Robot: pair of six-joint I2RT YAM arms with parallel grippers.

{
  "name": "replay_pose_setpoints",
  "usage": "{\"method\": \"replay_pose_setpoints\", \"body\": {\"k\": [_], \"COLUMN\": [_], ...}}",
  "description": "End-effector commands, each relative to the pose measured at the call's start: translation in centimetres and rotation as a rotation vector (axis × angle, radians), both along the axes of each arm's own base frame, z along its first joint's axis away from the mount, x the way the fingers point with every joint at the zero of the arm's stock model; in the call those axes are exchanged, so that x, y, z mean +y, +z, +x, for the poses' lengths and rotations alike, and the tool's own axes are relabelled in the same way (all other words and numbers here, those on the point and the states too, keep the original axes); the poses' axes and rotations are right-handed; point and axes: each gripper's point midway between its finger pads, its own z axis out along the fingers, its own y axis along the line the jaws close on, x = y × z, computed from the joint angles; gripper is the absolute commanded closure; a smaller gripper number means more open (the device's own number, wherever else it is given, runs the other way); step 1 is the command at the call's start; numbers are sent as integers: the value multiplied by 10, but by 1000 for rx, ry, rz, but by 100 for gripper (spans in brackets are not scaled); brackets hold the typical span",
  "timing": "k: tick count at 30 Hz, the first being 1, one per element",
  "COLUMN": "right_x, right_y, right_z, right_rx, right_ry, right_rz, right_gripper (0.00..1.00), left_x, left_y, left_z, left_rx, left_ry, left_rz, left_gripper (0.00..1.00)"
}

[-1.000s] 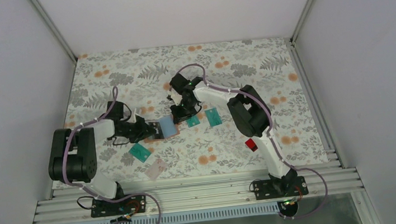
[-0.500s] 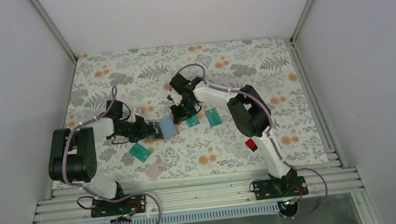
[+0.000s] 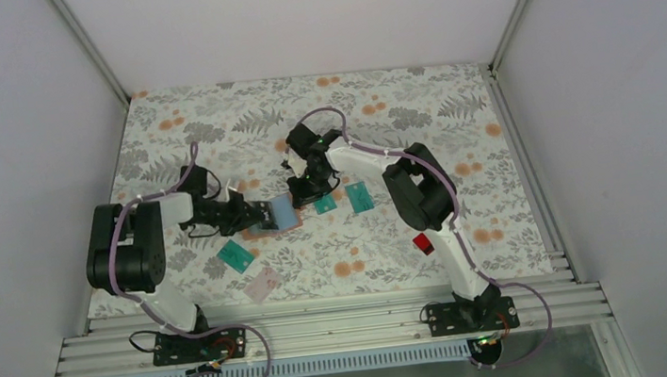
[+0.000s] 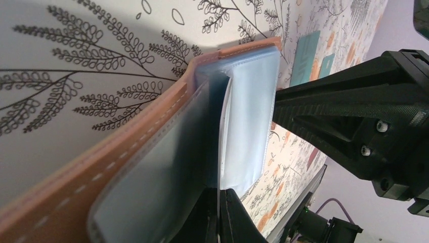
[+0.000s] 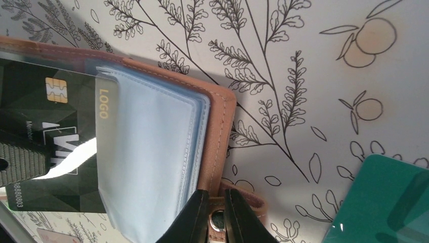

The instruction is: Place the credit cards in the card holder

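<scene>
Left arm [image 3: 123, 250]: over the last second its elbow has drawn in and risen a little, easing the wrist toward the middle of the bench [image 3: 210, 136]. Nothing lying on the bench has shifted.
Left tool [image 4: 218, 202]: pinched tight on the black card [image 5: 35, 116]. Its own camera sees the card edge-on, running up between the clear sleeves [image 4: 248, 116].
Front-left cards: the front teal card [image 3: 236, 255] and, nearer the front edge, the pinkish card [image 3: 265, 283] both lie flat, apart from the holder.
Card holder [image 3: 281, 215]: lies open mid-bench between the two tools, tan cover down, with its clear sleeves fanned upward.
Black card, progress: one end is tucked under the lip of a sleeve. The chip and most of the face are outside.
Right tool [image 5: 217, 202]: narrowed to almost nothing, nipping the holder's tan edge by the snap tab. The right arm [image 3: 420, 193] has held its pose over that second.
Right-side cards: the middle teal card [image 3: 325, 205] lies just beside the right tool, and the right teal card [image 3: 359, 196] a little further out. The red card [image 3: 423, 243] lies nearer the front, by the right arm.
Meaning for the task: the small advance looks like a feed stroke, so this is probably the first card going in. Five cards wait on the bench.
Risk: the sleeve may buckle or the holder slide if the right tool's pinch gives.
</scene>
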Motion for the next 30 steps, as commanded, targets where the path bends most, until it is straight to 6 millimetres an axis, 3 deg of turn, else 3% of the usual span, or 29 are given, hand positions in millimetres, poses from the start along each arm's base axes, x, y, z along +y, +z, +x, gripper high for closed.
{"method": "replay_pose_setpoints", "body": {"k": [1, 15, 30], "right_x": [-23, -25, -26], "right_y": [-53, -55, -59], "right_z": [-19, -24, -24], "right_rx": [61, 81, 81], "right_ry": [9, 9, 13], "right_rz": [-142, -143, -149], "right_gripper": [89, 90, 90], "left_x": [-2, -11, -23], "left_y": [0, 0, -13], "left_z": [8, 11, 2], "left_rx": [-23, -44, -27], "left_ry": [-11, 0, -109], "left_rz": [-14, -51, -50], "left_gripper": [98, 98, 98]}}
